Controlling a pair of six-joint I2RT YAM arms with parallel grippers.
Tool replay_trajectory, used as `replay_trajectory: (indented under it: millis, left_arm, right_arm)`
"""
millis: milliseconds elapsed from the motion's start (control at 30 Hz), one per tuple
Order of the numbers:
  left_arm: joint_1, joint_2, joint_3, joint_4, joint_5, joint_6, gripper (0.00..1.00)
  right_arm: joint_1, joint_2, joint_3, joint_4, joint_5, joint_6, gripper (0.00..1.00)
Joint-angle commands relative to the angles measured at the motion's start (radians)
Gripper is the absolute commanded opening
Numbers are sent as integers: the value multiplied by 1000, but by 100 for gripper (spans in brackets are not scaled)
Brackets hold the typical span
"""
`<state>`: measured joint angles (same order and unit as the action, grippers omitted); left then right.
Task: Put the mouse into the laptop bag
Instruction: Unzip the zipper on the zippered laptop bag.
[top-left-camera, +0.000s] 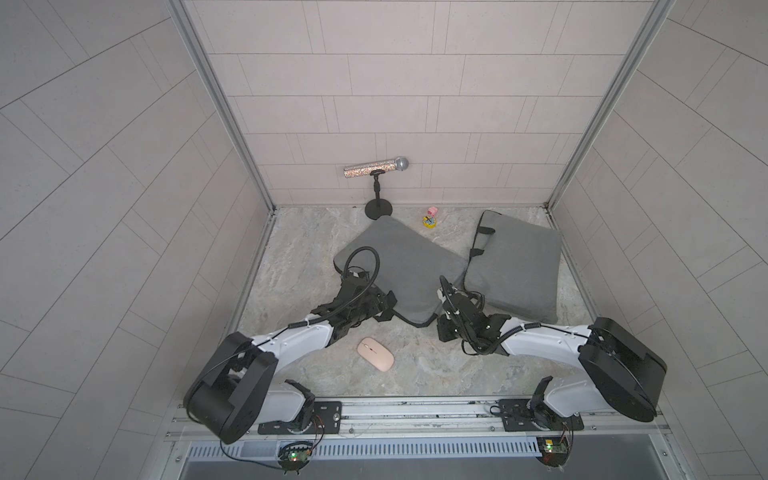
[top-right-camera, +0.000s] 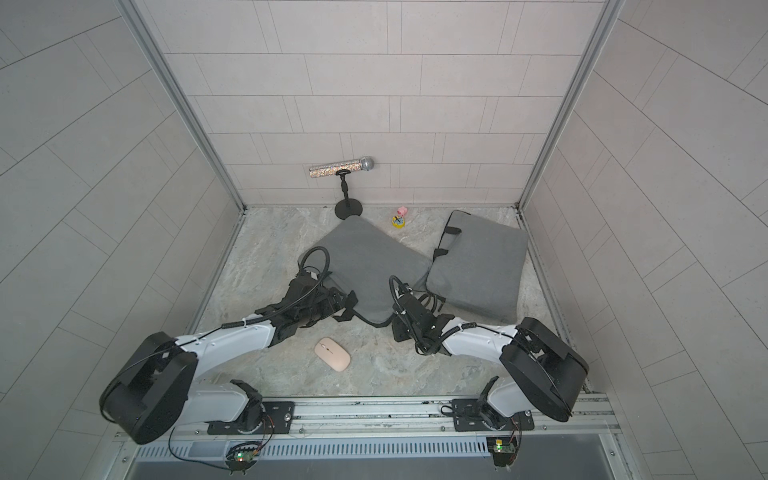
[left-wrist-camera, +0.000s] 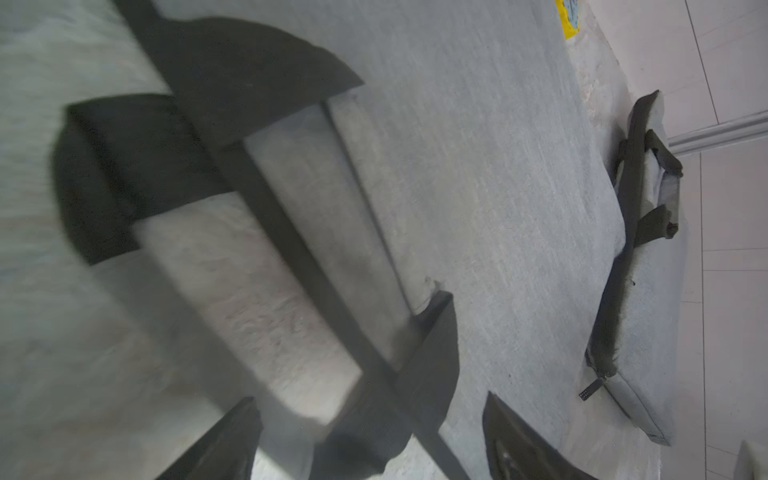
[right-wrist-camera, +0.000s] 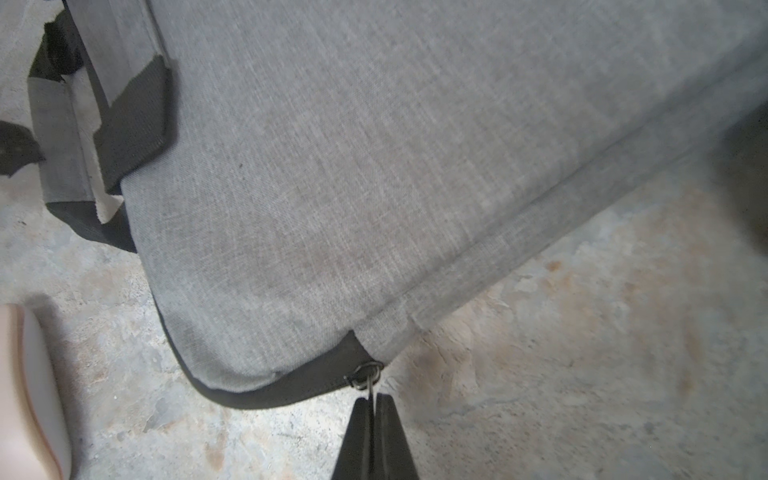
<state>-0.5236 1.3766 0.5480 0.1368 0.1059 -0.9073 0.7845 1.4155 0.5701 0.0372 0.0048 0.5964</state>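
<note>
Your right fingers (right-wrist-camera: 357, 440) pinch the zipper pull (right-wrist-camera: 369, 374) of the laptop bag (right-wrist-camera: 374, 166), your left fingers (left-wrist-camera: 511, 449) stand wide by its handle (left-wrist-camera: 291, 257), and the mouse (top-left-camera: 375, 354) lies near the front edge of the surface (top-left-camera: 415, 374), so a skewed tug may slip the pull free.

lab test booth, tile-print walls (top-left-camera: 374, 83) on three sides, aluminium corner posts (top-left-camera: 225, 108), my arms (top-left-camera: 291, 338) bolted to a metal rail (top-left-camera: 415, 409) (bare circuit boards (top-left-camera: 296, 456) dangling below)

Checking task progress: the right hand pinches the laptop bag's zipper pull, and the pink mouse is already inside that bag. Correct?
One error. The right hand is shut on the zipper pull, but the pink mouse lies on the tabletop, outside the laptop bag, as both top views show.
</note>
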Motion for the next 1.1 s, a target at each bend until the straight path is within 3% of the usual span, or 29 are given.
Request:
replay_trajectory:
  millis: [0,167,267,300,467,600,833,967,1067]
  left_arm:
    - [-1,71,24,80,9,12,88]
    - [-1,187,50,124,4,10,85]
    - [-1,224,55,158,15,4,78]
    - [-1,232,59,164,17,4,73]
    - [-1,262,80,169,14,4,31]
    - [-1,271,90,165,15,-1,11]
    - [-1,251,72,161,1,-14,4]
    - [-1,193,21,173,-20,-36,1]
    - [-1,109,-64,192,-60,-59,6]
  right_arm:
    - [2,8,11,-16,8,8,0]
    - [2,20,18,-13,-8,6,0]
    - [9,14,15,-14,-11,9,0]
    - [15,9,15,-16,-9,7,0]
    - [99,10,32,-29,25,14,0]
    - [187,34,44,-30,57,30,0]
    - [303,111,144,3,76,76,0]
    - [287,162,168,-8,98,110,0]
    - [240,165,143,-7,101,133,0]
